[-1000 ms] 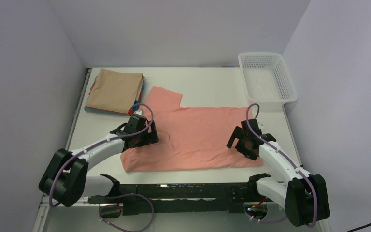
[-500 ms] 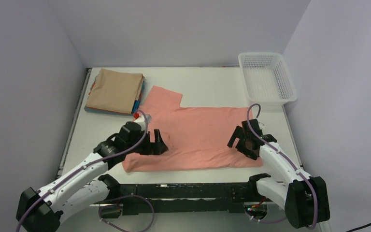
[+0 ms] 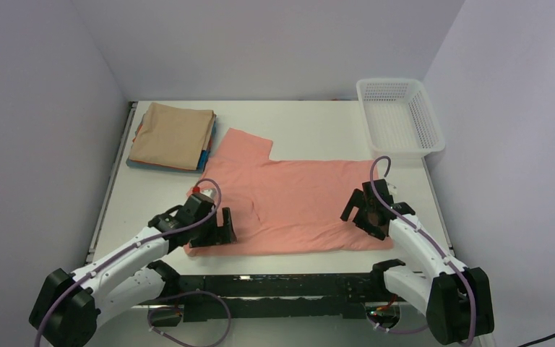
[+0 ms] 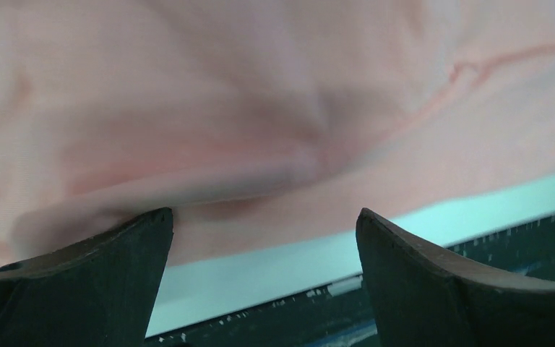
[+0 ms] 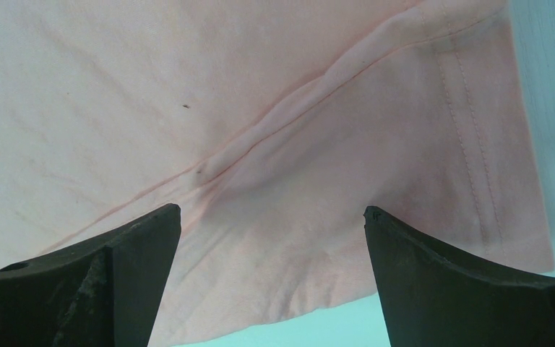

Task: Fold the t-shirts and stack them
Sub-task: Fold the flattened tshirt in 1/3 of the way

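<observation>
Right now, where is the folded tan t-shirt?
In the top view, the folded tan t-shirt lies at the far left of the table, just left of the spread salmon-pink t-shirt.

Salmon-pink t-shirt point(image 3: 296, 206) spread flat across the middle of my overhead frame, one sleeve pointing to the upper left, softly rumpled along its lower left edge, folded tan t-shirt point(image 3: 172, 134) topping a neat stack at upper left, blue edges point(image 3: 212, 141) peeking out beneath it
</observation>
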You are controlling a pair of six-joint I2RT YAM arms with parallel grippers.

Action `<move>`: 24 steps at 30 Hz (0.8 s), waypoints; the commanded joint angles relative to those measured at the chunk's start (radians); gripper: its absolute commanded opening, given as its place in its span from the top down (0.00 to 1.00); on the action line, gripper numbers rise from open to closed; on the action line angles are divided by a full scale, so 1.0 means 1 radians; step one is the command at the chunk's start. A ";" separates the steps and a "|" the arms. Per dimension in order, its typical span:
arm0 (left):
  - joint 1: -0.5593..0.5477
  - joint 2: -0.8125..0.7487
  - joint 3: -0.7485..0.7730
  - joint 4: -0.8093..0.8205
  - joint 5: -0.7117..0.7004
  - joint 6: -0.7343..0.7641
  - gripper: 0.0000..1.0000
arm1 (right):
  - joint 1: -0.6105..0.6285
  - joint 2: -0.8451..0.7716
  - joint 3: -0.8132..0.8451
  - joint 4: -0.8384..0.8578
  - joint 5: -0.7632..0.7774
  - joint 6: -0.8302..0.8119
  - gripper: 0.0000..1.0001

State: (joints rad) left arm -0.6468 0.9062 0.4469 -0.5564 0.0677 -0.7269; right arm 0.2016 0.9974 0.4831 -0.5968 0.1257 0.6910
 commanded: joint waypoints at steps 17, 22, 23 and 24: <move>0.152 0.180 -0.049 -0.145 0.067 -0.138 0.01 | -0.003 -0.033 -0.026 -0.083 -0.026 0.110 0.00; 0.151 0.000 -0.093 -0.230 0.053 -0.203 0.00 | -0.002 -0.087 -0.022 -0.208 -0.005 0.202 0.00; 0.151 -0.026 -0.094 -0.247 0.055 -0.213 0.01 | -0.002 -0.105 -0.021 -0.231 0.006 0.216 0.00; 0.148 -0.049 -0.102 -0.241 0.071 -0.215 0.01 | -0.003 -0.124 -0.020 -0.239 0.010 0.222 0.00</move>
State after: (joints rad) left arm -0.4908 0.9089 0.4164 -0.5865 0.0948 -0.8658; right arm 0.2016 0.9401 0.4644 -0.7177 0.1188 0.8280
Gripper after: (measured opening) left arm 0.994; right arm 0.997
